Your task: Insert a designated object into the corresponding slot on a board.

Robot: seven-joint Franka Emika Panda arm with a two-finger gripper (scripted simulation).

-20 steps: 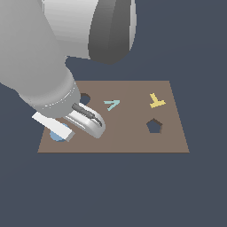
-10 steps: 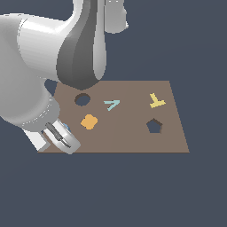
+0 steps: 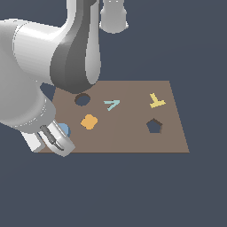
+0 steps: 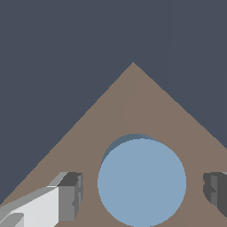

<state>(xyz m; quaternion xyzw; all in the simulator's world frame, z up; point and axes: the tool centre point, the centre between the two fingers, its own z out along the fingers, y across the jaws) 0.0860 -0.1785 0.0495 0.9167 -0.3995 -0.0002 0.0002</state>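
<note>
Flat dark slate-blue background is filling everything around the scene, no texture on it. Board point(image 3: 133, 133) is lying on it: matte brown rectangle, uniform colour, sharp edges; wrist view is showing one of its corners as a clean point.

Cut-outs in the board: slot point(image 3: 82, 99) is showing as a dark round hole, partly shadowed by the arm; pentagon cut-out point(image 3: 154, 126) is sitting well apart, toward the exterior view's right. Other pieces are sitting in their own cut-outs, flush with the board: orange lobed piece point(image 3: 89, 121) just below the slot, thin teal arrow point(image 3: 112, 104) beside the slot, yellow T-shaped piece point(image 3: 156, 101) above the pentagon.

Arm is looking smooth, glossy white-grey with a dark band on one link, and is covering the board's left side in the exterior view.

Disc point(image 4: 142, 181) is reading as flat, light blue, perfectly round, plain matte, casting a thin darker crescent along one edge. It is lying on the board near the corner, outside the slot, with the orange piece off to one side.

Tool point(image 4: 144, 186) is hanging over the disc, fingers point(image 4: 71, 195) spread wide, one either side, brown gaps showing between pads and disc, so nothing gripped. Finger pads are looking dark grey and blocky.
</note>
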